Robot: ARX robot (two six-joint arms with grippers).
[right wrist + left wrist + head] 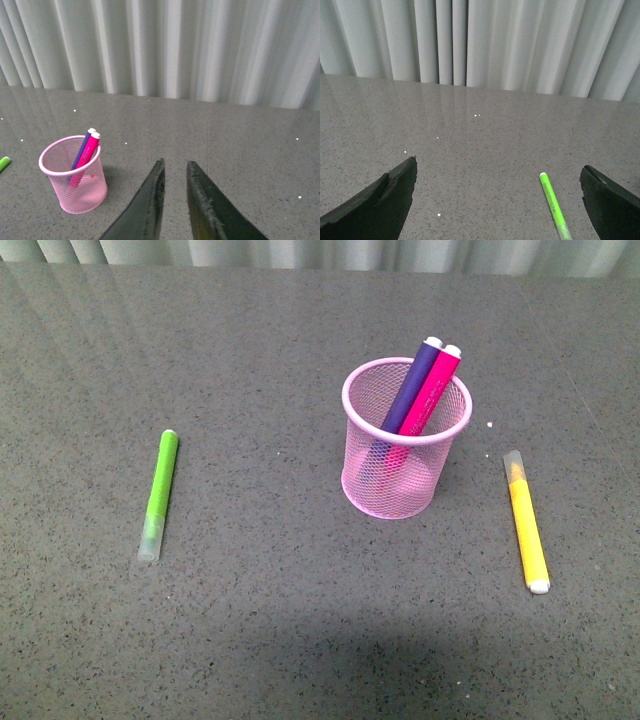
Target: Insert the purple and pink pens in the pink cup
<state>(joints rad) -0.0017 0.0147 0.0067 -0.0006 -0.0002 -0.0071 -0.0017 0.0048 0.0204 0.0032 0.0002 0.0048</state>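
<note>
Front view: pink cup (406, 439) holds purple and pink pens (421, 390).

- No arm is seen in the front view.
- The left gripper (497, 200) is held above the table (485, 150), its two dark fingers (380, 200) spread wide apart with nothing between them.
- The right gripper (175, 172) is held above the same table, its fingers (150, 205) brought almost together, a narrow gap left, nothing gripped.
</note>
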